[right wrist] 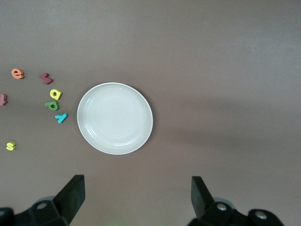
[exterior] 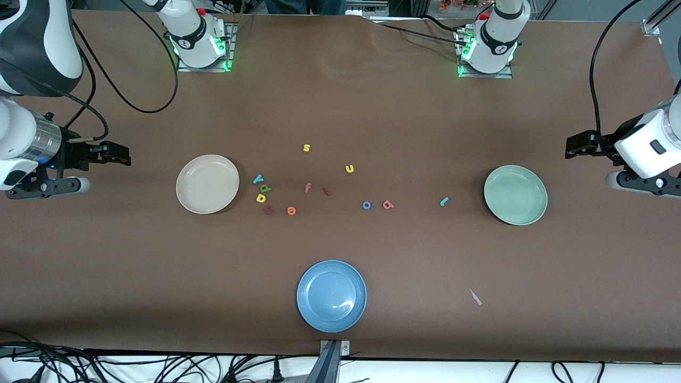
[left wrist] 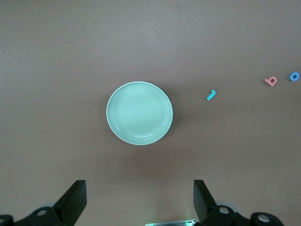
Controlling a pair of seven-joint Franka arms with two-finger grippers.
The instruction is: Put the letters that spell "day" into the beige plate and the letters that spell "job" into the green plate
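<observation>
The beige plate (exterior: 207,184) (right wrist: 114,118) lies empty toward the right arm's end. Beside it sit the teal "y" (exterior: 257,178) (right wrist: 60,117), green "d" (exterior: 265,188) (right wrist: 51,105) and yellow "a" (exterior: 260,198) (right wrist: 56,94). The green plate (exterior: 515,194) (left wrist: 139,113) lies empty toward the left arm's end. The teal "j" (exterior: 443,201) (left wrist: 211,95) is beside it; the salmon "b" (exterior: 388,204) (left wrist: 271,81) and blue "o" (exterior: 366,205) (left wrist: 294,76) lie toward mid-table. My right gripper (exterior: 114,154) (right wrist: 137,181) hangs open near the beige plate. My left gripper (exterior: 577,144) (left wrist: 139,188) hangs open near the green plate.
A blue plate (exterior: 331,296) lies near the table's front edge. Other letters are scattered mid-table: yellow "s" (exterior: 306,148), yellow "u" (exterior: 349,168), pink "f" (exterior: 307,187), orange "e" (exterior: 291,210) and two dark red pieces (exterior: 268,210). A small white scrap (exterior: 475,297) lies nearer the camera.
</observation>
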